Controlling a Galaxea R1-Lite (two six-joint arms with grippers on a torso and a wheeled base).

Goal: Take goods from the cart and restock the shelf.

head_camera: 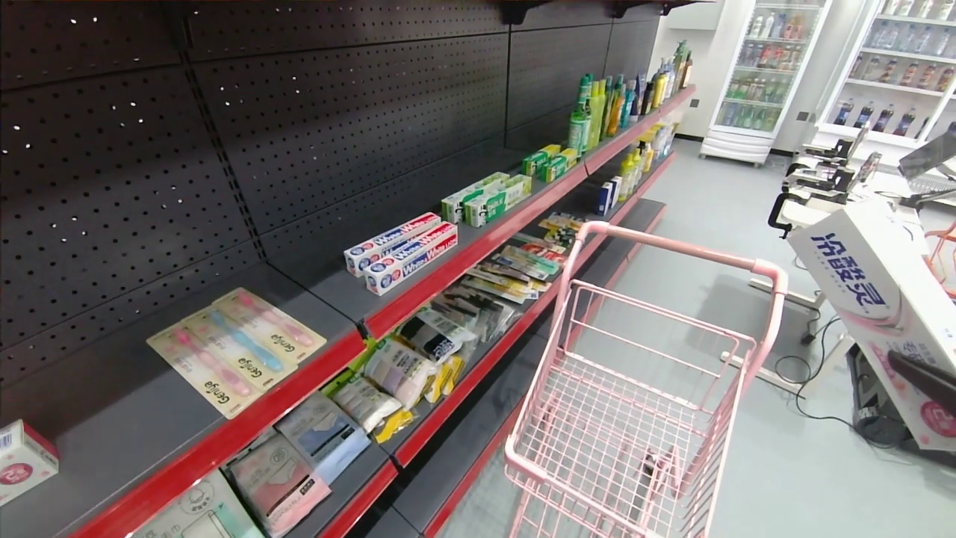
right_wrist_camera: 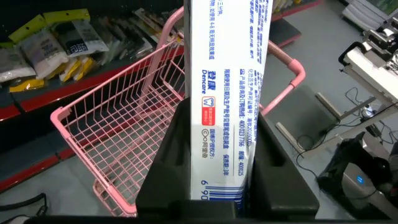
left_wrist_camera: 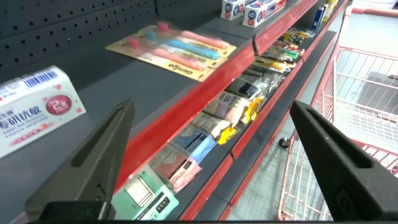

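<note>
Far left on the upper tier of the shelf (head_camera: 284,396), a small white-and-red carton (head_camera: 22,459) sits near the red front lip. The left gripper (left_wrist_camera: 211,106) hangs in front of that tier, its two dark fingers (left_wrist_camera: 93,162) spread wide with nothing between them; the carton is seen just off one finger, not touching it. Next along the same tier lie three carded toothbrushes (head_camera: 235,347), flat, side by side and overlapping slightly. Farther along come two long white toothpaste boxes (head_camera: 403,250) with red and blue print, lying parallel and touching, then a cluster of green-and-white boxes (head_camera: 485,198), and beyond these a row of upright green and yellow bottles (head_camera: 597,112). On the tier below are bagged goods (head_camera: 403,366) in clear and yellow wrapping, leaning one on another, with flat packets farther down the row. The pink wire cart (head_camera: 672,246) stands in the aisle just beside the shelf front, handle toward the far end. Out to the right of the cart the right gripper (right_wrist_camera: 222,115) is clamped on a long white toothpaste box (head_camera: 859,276) with blue lettering and a pink base: one finger presses each long side, and the box sticks out past the fingertips, well clear of the shelf. In the background at right stand glass-door coolers (head_camera: 769,67) stocked with bottles.
</note>
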